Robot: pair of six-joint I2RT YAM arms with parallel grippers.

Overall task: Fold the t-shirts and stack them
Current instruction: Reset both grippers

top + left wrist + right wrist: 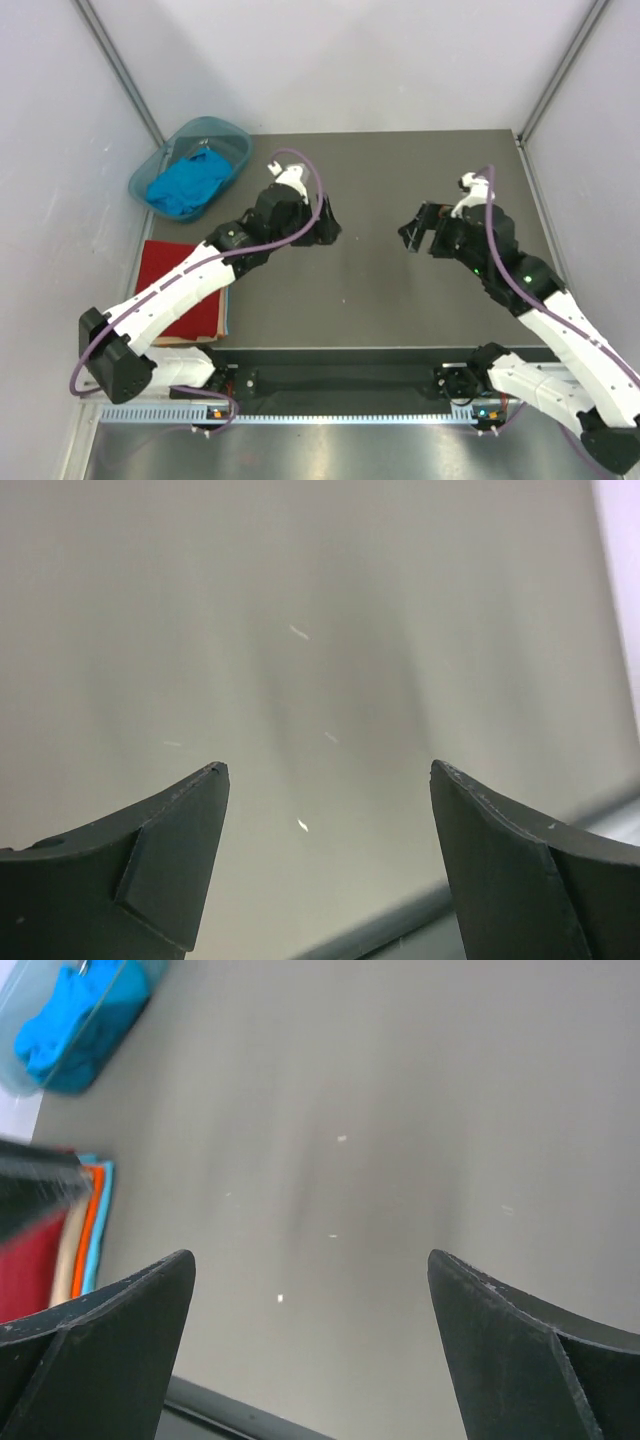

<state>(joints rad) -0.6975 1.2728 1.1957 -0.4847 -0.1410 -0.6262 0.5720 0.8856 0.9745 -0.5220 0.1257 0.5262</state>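
Note:
A folded deep red t-shirt [170, 265] tops a stack at the table's left edge; my left arm crosses over it. The right wrist view shows the red shirt [25, 1265] with tan, orange and light blue edges beside it. A bright blue t-shirt [187, 183] lies crumpled in the teal basin [233, 131] at the back left, also in the right wrist view [75, 1030]. My left gripper [328, 228] is open and empty over the bare table middle [328, 770]. My right gripper [415, 230] is open and empty to its right [310, 1255].
The grey table [380, 290] ends at a dark front edge [350, 352]. White walls close in the left, back and right sides. The basin hangs partly past the table's back left corner.

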